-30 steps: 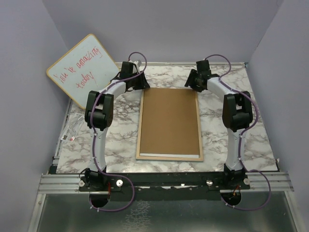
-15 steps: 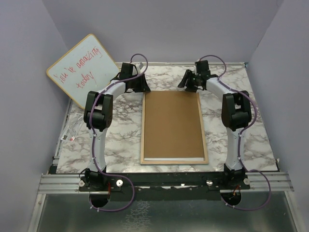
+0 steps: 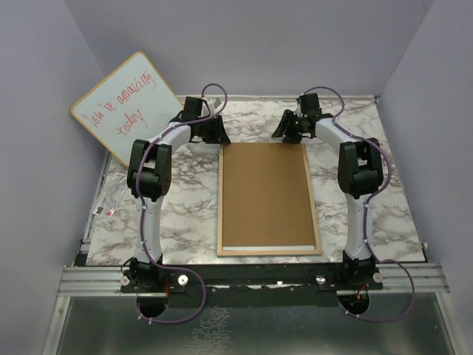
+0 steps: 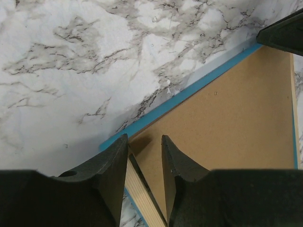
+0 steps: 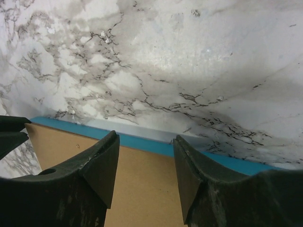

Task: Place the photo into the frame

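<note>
The frame point(image 3: 219, 207) lies face down in the middle of the marble table, pale wood rim up, with the brown backing board point(image 3: 266, 192) inside it. Its blue edge shows in the left wrist view point(image 4: 189, 90) and the right wrist view point(image 5: 142, 143). The photo's picture is hidden; a thin white strip point(image 3: 266, 249) shows at the board's near end. My left gripper point(image 3: 219, 137) point(image 4: 145, 139) is at the frame's far left corner, jaws apart astride the wooden rail point(image 4: 139, 191). My right gripper point(image 3: 290, 134) point(image 5: 145, 137) is open over the far edge.
A round-cornered whiteboard point(image 3: 126, 107) with red handwriting leans against the left wall. A clear plastic wrapper point(image 3: 111, 196) lies at the table's left edge. Purple walls close in the back and both sides.
The frame has swung from a skewed position to lie square and has shifted a little to the right. Both grippers have moved with its far end.
</note>
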